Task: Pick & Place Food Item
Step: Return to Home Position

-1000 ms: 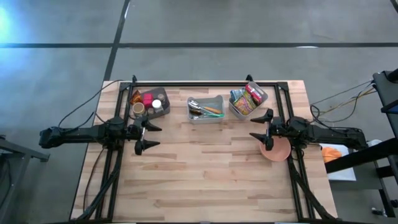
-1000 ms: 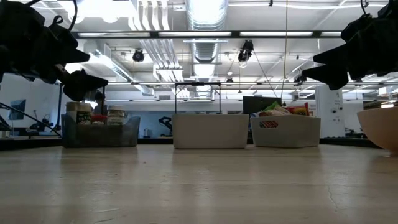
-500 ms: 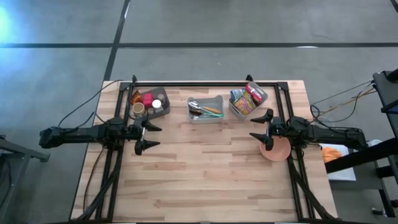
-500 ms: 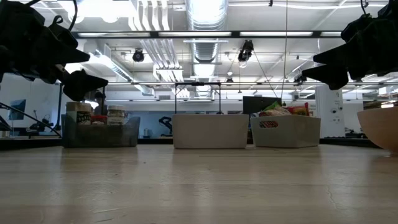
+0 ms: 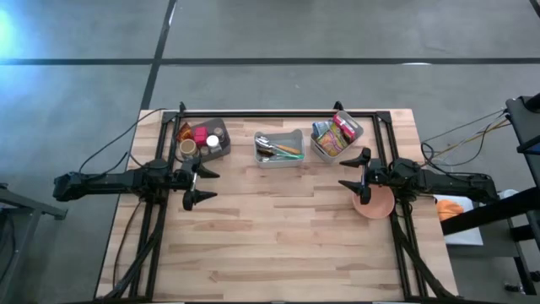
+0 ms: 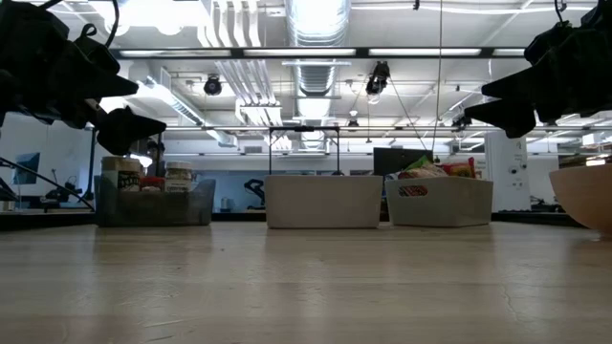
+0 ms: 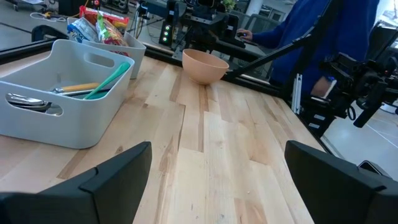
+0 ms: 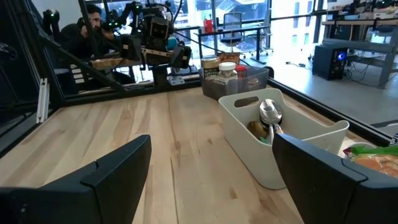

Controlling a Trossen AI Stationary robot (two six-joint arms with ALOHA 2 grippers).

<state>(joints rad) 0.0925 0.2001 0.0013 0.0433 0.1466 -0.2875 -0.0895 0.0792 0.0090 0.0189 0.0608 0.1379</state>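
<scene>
Food packets (image 5: 335,135) fill a grey bin (image 5: 354,130) at the table's far right; they show again in the left wrist view as food packets (image 7: 99,26). A dark bin (image 5: 202,139) at the far left holds jars and cans. A tan bowl (image 5: 376,203) rests on the table at the right edge, under my right arm. My left gripper (image 5: 199,183) hovers open at the table's left, my right gripper (image 5: 353,174) open at its right. Each points toward the table's middle with nothing between its fingers.
A grey middle bin (image 5: 279,148) with cutlery stands at the far edge between the other two. A black frame (image 5: 278,112) runs along the far edge and both sides. Bare wood (image 5: 278,228) spans the table's middle and near part. A person in blue (image 7: 323,31) stands beyond the right edge.
</scene>
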